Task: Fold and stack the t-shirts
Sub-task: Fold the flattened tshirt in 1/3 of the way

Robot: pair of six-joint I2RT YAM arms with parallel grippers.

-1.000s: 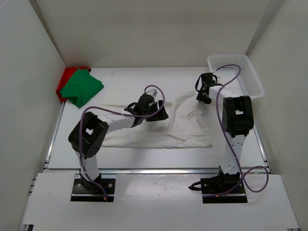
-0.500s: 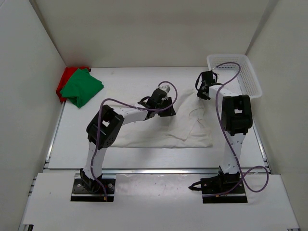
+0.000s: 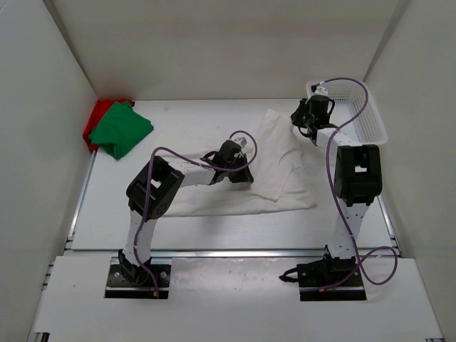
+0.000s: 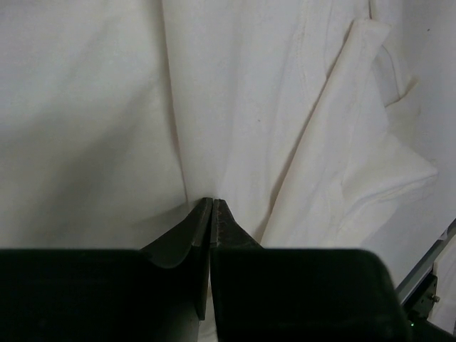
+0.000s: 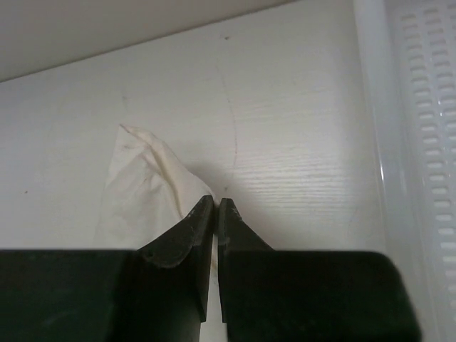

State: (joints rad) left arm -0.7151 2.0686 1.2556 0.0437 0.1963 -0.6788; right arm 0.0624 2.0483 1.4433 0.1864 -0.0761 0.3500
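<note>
— What are your fingers doing?

— My left gripper [image 4: 212, 205] is clenching on a crease in the middle of the white t-shirt [image 4: 249, 107]. My right gripper [image 5: 216, 206] is pinching one corner of it, out towards the far right of the table [image 3: 185, 114].

— Which step is that?

— I am judging it the first fold of the last shirt. The green t-shirt [image 3: 122, 128] is lying folded on the red t-shirt [image 3: 93, 122] in the far left corner.

— And next?

— I am expecting to move my right hold alone while my left stays put, so edge meets edge without dragging the layer beneath.

— Any room?

— The basket [image 5: 420, 107] is sitting just beside my right fingers, so I am favouring a sweep to the left. Bare table is lying open between the shirt and the folded pair. The shirt's near hem is running close to the table's near edge.
</note>
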